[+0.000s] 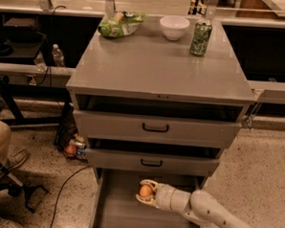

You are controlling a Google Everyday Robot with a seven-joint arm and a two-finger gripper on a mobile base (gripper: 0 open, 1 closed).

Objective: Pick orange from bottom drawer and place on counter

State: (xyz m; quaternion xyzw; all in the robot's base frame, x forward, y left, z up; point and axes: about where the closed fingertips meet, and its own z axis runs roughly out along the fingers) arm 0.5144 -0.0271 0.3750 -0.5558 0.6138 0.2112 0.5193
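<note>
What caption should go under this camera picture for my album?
The gripper holds the orange inside the open bottom drawer, below the counter.

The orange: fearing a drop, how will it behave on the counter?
Round and smooth, the orange would probably roll on the flat counter. Small against the gripper, which is shut around it over the bottom drawer, it is likely light.

Small pale orange point(146, 190) gripped between jaws inside open grey bottom drawer point(120, 218), flat grey counter point(150, 63) above
</note>
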